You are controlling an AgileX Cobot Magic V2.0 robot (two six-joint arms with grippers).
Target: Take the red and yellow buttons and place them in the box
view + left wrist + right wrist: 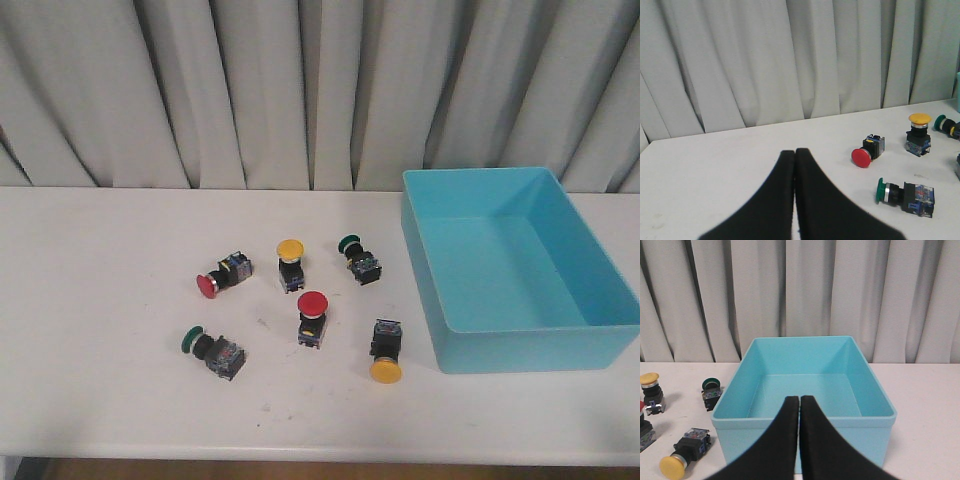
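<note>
Two red buttons lie left of centre (220, 277) and at centre (313, 318). Two yellow buttons (385, 352) are at the back (290, 262) and near the box. The light-blue box (520, 350) stands at the right, empty. Neither gripper shows in the front view. My left gripper (794, 152) is shut and empty over bare table, with a red button (867, 150) and a yellow button (918, 134) ahead to its right. My right gripper (799, 400) is shut and empty in front of the box's near wall (870, 440); a yellow button (685, 450) lies to its left.
Two green-capped buttons lie among the others, one at the front left (212, 350) and one near the box's back corner (358, 257). A grey curtain (300, 90) hangs behind the white table (100, 400).
</note>
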